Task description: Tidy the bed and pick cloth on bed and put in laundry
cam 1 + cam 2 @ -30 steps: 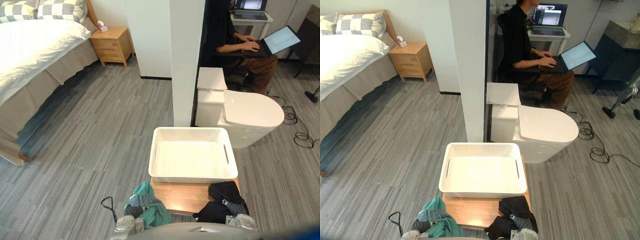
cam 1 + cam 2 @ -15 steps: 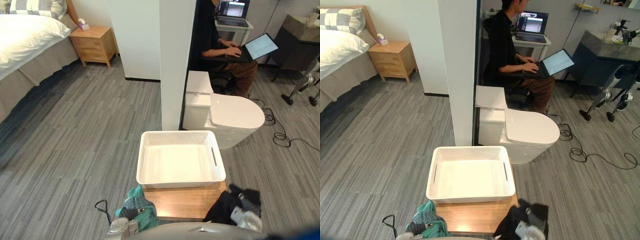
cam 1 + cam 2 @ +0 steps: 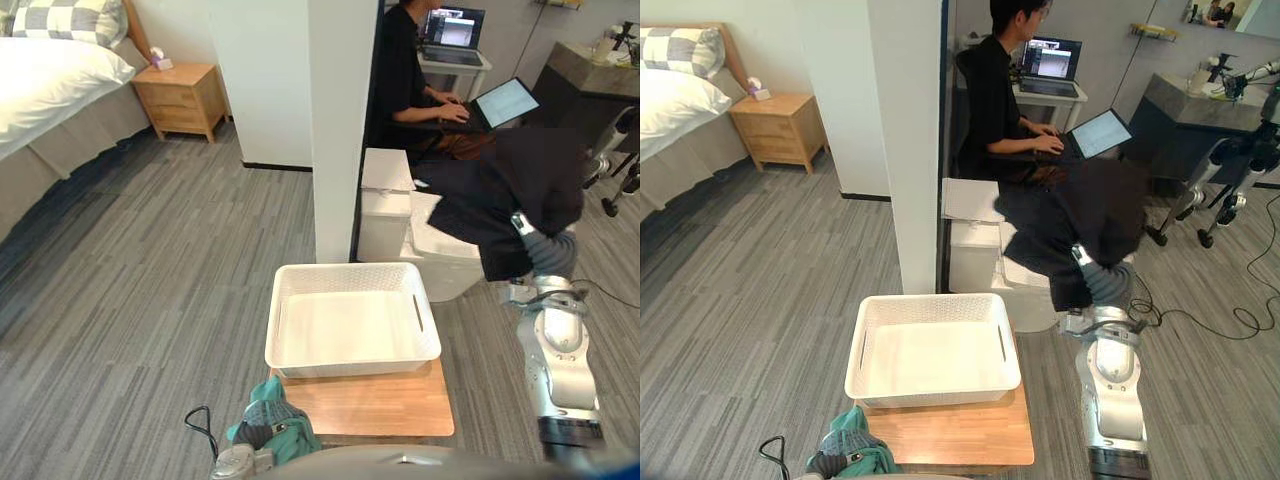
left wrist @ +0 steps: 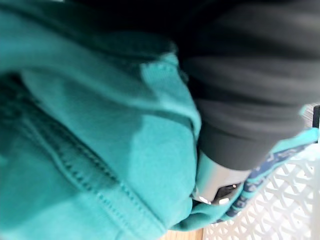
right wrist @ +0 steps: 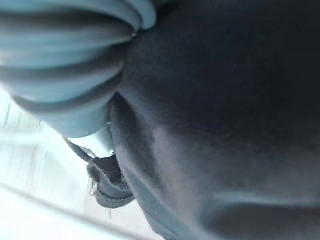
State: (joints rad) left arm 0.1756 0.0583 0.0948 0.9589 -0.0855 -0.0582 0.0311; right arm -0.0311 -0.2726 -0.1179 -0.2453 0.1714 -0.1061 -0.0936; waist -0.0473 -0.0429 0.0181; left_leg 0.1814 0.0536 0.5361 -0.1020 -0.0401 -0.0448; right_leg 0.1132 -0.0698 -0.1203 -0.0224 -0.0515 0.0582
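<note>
Nearest, a teal cloth [image 3: 292,434] is held low in the left hand [image 4: 216,186], a silver finger being tucked into its folds, just before the wooden table [image 3: 380,402]; on the table a white basket [image 3: 350,364] is set; to its right a black cloth [image 3: 520,185] is carried high, gripped in the right hand's closed fingers; beyond, a bed [image 3: 50,80] is seen.

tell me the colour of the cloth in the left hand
Teal cloth, best in left wrist view.

Bright, even indoor light; soft shadows.
</note>
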